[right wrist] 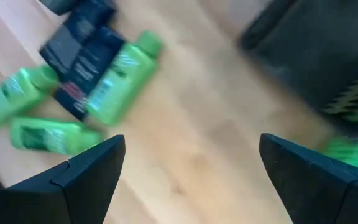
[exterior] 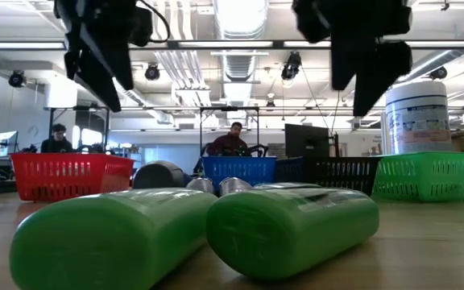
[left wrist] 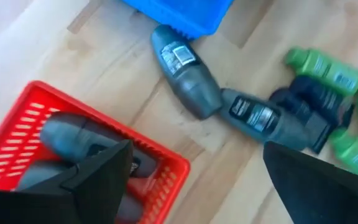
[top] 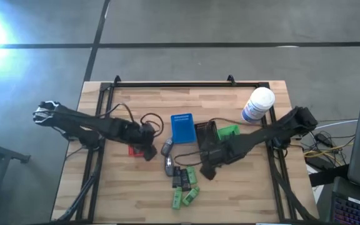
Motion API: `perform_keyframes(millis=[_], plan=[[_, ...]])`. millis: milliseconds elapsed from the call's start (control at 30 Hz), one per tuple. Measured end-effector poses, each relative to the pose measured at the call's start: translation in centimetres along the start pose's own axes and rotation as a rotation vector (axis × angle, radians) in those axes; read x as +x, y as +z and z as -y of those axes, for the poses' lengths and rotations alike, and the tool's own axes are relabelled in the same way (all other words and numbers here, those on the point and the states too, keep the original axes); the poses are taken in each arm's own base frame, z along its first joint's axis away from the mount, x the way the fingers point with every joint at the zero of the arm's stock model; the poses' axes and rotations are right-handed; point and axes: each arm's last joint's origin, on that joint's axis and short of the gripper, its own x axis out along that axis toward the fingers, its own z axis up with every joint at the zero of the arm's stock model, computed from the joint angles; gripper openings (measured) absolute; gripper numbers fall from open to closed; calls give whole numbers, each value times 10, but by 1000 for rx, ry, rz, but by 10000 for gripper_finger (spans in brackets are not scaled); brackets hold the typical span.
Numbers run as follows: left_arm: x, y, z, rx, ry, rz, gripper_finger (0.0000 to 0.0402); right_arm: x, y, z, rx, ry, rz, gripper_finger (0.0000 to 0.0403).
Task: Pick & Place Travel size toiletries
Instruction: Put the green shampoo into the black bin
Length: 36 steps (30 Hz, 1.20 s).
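The toiletries lie in a cluster near the table's middle: two grey rounded ones (top: 168, 156) (left wrist: 186, 62), slim black ones (top: 180, 178) (right wrist: 82, 46) and green bottles (top: 185, 196) (right wrist: 120, 78) (exterior: 292, 225). More grey ones lie inside the red basket (left wrist: 73, 140). My left gripper (top: 147, 152) (left wrist: 197, 149) hovers open over the red basket's (top: 134, 150) right edge, left of the grey pair. My right gripper (top: 206, 169) (right wrist: 191, 140) hovers open above bare wood, just right of the green and black items. Both hang above the table in the low view.
A blue basket (top: 182, 128), a dark basket (top: 205, 132) and a green basket (top: 229, 132) stand in a row behind the cluster. A white canister with a blue label (top: 258, 105) stands at the far right. People sit in the room beyond.
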Motion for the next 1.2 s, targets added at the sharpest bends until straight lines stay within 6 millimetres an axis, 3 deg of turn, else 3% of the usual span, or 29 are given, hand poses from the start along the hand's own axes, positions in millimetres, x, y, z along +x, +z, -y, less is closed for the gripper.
perform_keyframes(millis=[300,467,600,800,900,1033,1200], plan=[[-36,-27,0,234,-31,18,364,61,11,-58,261,-34,-22,368],[-57,-34,-4,253,-106,61,362,92,13,-70,323,-170,-64,358],[-71,-38,-9,267,-156,96,362,106,17,-79,337,-195,-75,315],[-83,-41,-14,272,-198,131,362,127,26,-81,314,-215,-149,221],[-86,-43,-16,279,-203,140,360,123,27,-82,264,-218,-163,165],[-83,-47,-17,267,-177,146,360,98,28,-79,230,-283,-111,96],[-71,-53,-20,189,-150,123,360,14,43,-62,318,-234,33,93]])
